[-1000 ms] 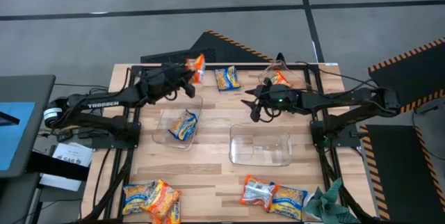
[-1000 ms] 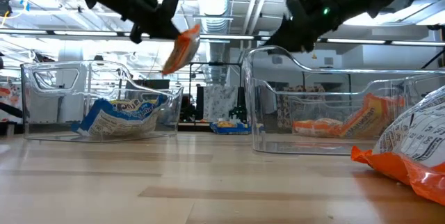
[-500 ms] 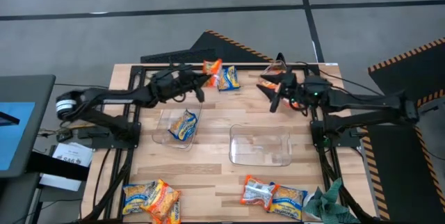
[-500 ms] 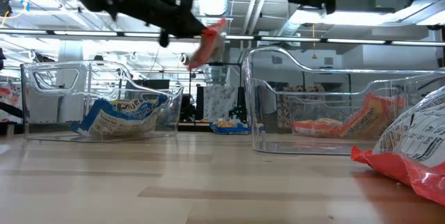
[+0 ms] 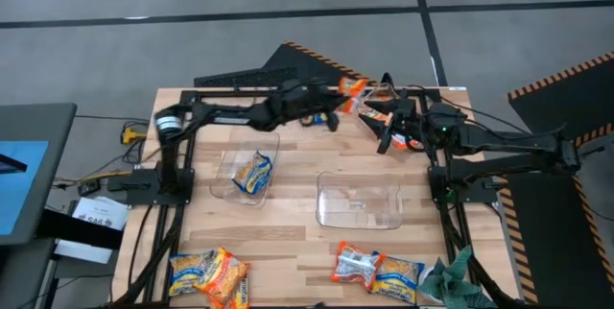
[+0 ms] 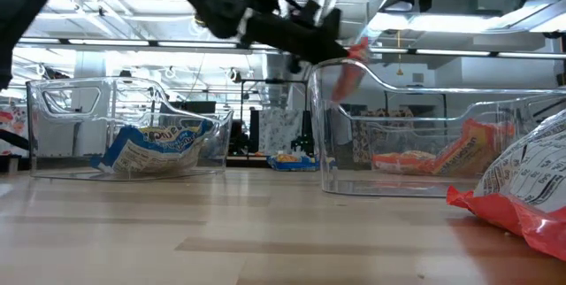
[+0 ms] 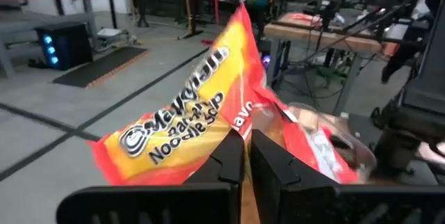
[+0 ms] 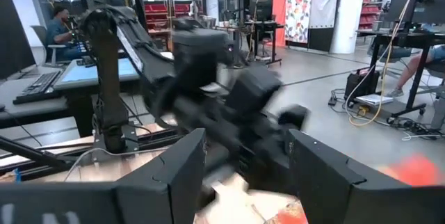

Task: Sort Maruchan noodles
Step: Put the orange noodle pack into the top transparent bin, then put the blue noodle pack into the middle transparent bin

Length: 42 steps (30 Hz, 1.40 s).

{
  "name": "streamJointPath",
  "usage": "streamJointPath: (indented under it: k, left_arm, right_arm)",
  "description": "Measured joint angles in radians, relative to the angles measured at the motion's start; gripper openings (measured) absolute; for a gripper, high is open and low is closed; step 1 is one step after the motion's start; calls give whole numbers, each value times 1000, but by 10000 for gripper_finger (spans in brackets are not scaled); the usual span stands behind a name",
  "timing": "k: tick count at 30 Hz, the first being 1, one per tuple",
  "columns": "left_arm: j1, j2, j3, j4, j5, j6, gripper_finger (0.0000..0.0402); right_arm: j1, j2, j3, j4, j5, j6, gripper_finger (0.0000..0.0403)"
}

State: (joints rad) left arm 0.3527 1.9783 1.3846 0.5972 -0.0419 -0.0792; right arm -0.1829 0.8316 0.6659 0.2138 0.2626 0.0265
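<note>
Left gripper [image 5: 338, 109], extended across the far edge of the table [image 5: 288, 223], fingers closed on an orange-red packet [image 7: 201, 123] that hangs in the air near the far right corner; the left wrist view shows the dark fingers pinching the packet's lower edge, with "Maruchan" partly legible and one end cut off behind them. Right gripper [image 5: 391, 136], just beside that packet above the far right bin [image 5: 422, 98], fingers spread wide and holding nothing; its wrist view has the blurred left arm in the middle, with the room clear around it. Left bin [image 5: 230, 177] holds one yellow-and-blue packet [image 5: 253, 172]; the near right bin [image 5: 358, 202] appears bare. Other packets lie at the near edge in two clusters [image 5: 209, 275] [image 5: 379, 269], the right cluster touching a green cloth [image 5: 449, 280] partly cut off by the frame.
</note>
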Motion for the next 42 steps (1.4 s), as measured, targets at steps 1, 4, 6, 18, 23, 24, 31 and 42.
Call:
streamJointPath:
  k: [1, 4, 6, 18, 23, 24, 31, 42]
  left_arm:
    - [0, 37, 50, -5, 8, 0, 0]
    - [-1, 132, 175, -34, 45, -11, 0]
    - [-5, 194, 253, -34, 75, -11, 3]
    - [-14, 478, 620, -63, 87, -25, 59]
    - [-14, 476, 641, -127, 79, -22, 122]
    - [-13, 472, 646, -154, 80, -23, 136]
    - [31, 304, 672, -533, 124, 52, 193]
    - [117, -101, 473, -1028, 189, 150, 193]
  right_arm:
    - [0, -2, 0, 0, 0, 0, 224]
    - [2, -2, 0, 6, -2, 0, 224]
    - [6, -2, 0, 6, -2, 0, 224]
    - [6, -2, 0, 6, -3, 0, 224]
    - [6, -2, 0, 5, -3, 1, 224]
    - [6, -2, 0, 5, -3, 1, 224]
    - [7, -2, 0, 5, -3, 2, 224]
    - [7, -2, 0, -40, -3, -1, 224]
